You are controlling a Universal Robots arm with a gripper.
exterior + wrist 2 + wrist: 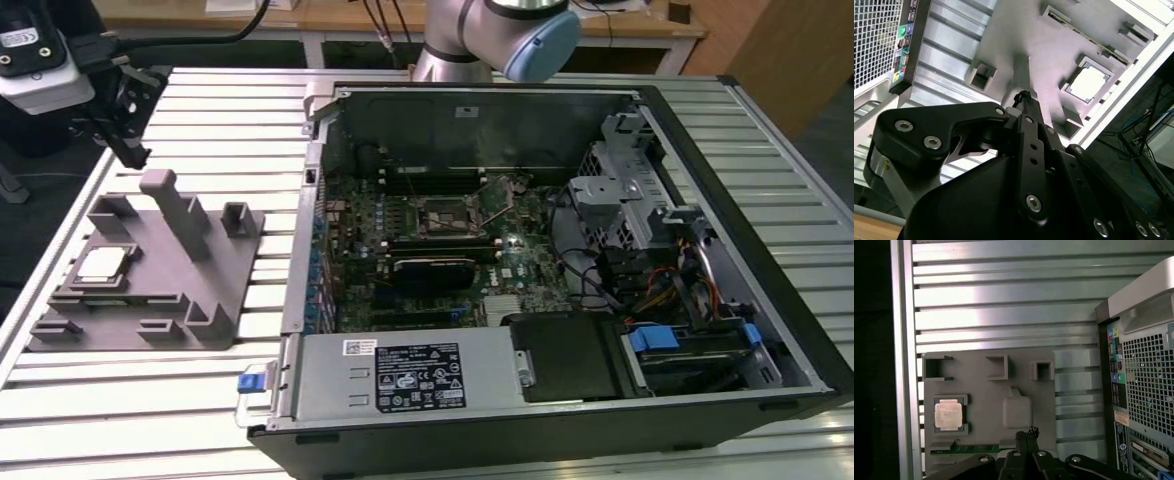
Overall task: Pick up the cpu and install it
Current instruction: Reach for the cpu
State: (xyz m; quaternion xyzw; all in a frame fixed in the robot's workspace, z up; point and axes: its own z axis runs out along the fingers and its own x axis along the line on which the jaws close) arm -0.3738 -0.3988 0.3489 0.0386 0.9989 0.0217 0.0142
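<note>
The cpu (104,263) lies flat, silvery top up, in a pocket of the grey fixture block (200,290) toward the exterior view's left. Both wrist views show the cpu (1088,83) (948,414) resting in that pocket. My gripper (131,150) hangs above the far end of the fixture, clear of the chip. Its fingertips meet in both wrist views, so the gripper (1023,96) (1027,433) is shut and holds nothing. It points down near the fixture's upright post (1017,411), with the cpu off to one side. The black socket (447,213) sits on the motherboard inside the open computer case (747,200).
The fixture and the case stand on a slatted aluminium table (200,100). The case's rear panel (1144,390) rises close beside the fixture. The table's edge (901,365) runs just beyond the cpu pocket. Several raised brackets (998,367) stand on the fixture.
</note>
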